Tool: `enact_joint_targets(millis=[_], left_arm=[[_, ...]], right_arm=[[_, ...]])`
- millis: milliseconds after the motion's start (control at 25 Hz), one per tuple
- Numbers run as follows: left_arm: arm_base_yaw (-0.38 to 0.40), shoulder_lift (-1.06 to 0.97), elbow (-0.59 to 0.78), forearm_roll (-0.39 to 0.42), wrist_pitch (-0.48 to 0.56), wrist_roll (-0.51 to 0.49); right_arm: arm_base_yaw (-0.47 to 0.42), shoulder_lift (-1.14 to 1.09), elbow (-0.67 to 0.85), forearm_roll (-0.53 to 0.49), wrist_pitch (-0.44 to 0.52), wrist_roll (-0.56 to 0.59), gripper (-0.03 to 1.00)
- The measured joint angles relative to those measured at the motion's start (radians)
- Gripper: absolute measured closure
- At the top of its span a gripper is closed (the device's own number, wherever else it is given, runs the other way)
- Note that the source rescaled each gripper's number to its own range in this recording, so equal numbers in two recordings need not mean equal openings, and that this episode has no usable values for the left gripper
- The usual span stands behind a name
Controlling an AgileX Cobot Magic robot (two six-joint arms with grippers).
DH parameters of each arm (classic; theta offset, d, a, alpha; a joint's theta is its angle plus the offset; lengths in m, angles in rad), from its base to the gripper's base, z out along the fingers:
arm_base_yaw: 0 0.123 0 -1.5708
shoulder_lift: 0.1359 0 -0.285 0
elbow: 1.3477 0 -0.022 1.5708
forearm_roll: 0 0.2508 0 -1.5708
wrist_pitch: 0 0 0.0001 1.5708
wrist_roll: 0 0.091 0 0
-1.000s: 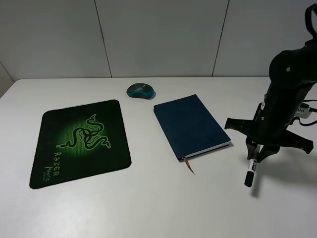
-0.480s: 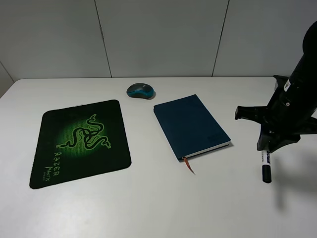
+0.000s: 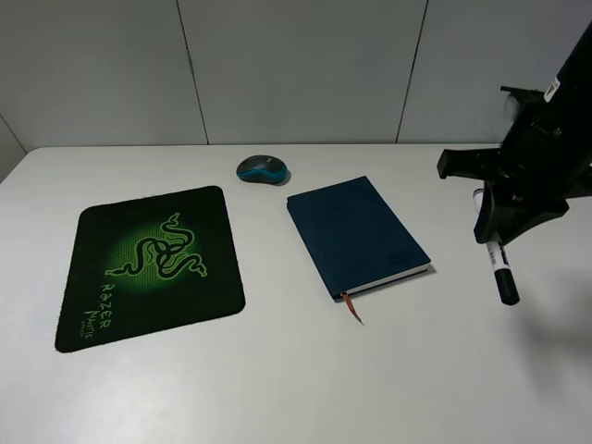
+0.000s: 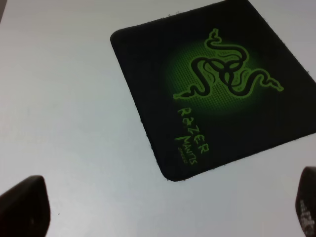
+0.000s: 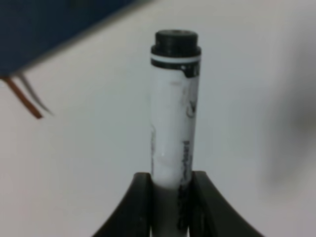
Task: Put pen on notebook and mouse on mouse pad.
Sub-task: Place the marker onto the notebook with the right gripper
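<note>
My right gripper point(image 3: 490, 239) hangs above the table's right side, shut on the pen point(image 3: 500, 270). The white barrel points down with its black cap point(image 3: 508, 295) lowest. In the right wrist view the pen point(image 5: 173, 118) sticks out from between the two fingers point(image 5: 139, 207). The navy notebook point(image 3: 356, 233) lies closed at the centre, left of the pen, with its ribbon point(image 3: 353, 309) trailing forward. The mouse point(image 3: 262, 169) rests on the table behind the notebook. The mouse pad point(image 3: 153, 264) lies at the left. In the left wrist view my left gripper point(image 4: 166, 210) hovers open short of the pad point(image 4: 217, 84).
The white table point(image 3: 296, 388) meets a grey panelled wall point(image 3: 296, 65) at the back. The notebook's corner point(image 5: 44, 24) and ribbon point(image 5: 24, 98) show blurred in the right wrist view. The left arm is out of the high view.
My right gripper has lifted the pen off the table and carried it right and toward the back. The notebook, mouse and pad have not moved.
</note>
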Motion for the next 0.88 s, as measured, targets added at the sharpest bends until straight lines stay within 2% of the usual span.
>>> enact_joint_targets(millis=[320,880], left_arm=[[0.000,0.000,0.000,0.000,0.000,0.000],[0.000,0.000,0.000,0.000,0.000,0.000]], right_arm=[[0.000,0.093,-0.159,0.033,0.043,-0.113,0.97],[0.000,0.368,-0.394,0.063,0.037,-0.340,0.97]])
